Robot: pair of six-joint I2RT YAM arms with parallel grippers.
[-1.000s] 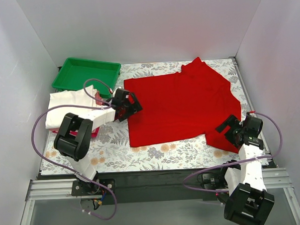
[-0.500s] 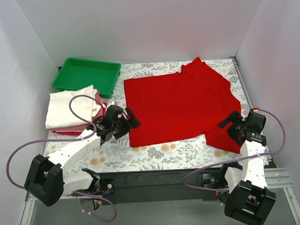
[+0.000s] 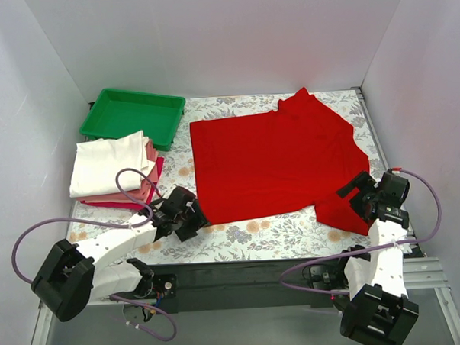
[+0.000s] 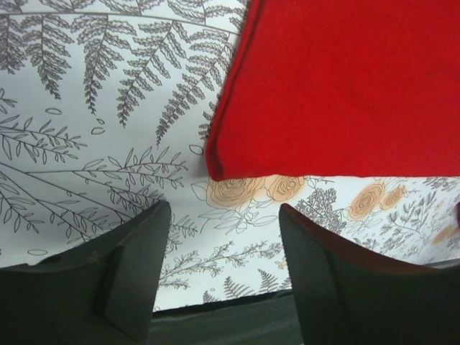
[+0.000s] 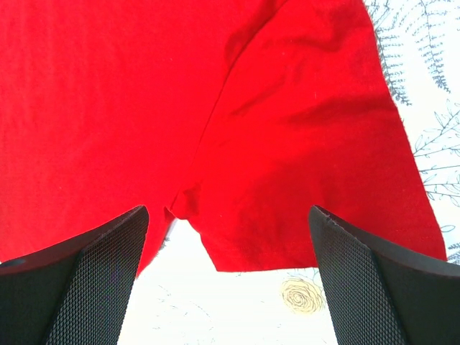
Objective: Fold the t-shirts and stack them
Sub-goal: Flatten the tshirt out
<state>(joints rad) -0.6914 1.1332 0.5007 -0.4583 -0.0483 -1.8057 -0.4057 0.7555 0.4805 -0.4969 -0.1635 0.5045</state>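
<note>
A bright red t-shirt lies spread flat across the middle and right of the table. My left gripper is open and empty, just short of the shirt's near left corner. My right gripper is open and empty, over the near right sleeve, whose hem lies between the fingers. A stack of folded shirts, cream-white on top with red ones beneath, sits at the left.
A green plastic tray stands at the back left, behind the folded stack. The floral table cover shows along the near edge. White walls close in on three sides. The black front rail lies just nearer than my left fingertips.
My left arm has swung down from the shirt's left edge beside the stack toward the near left corner of the shirt. My right gripper has shifted slightly right at the sleeve.
</note>
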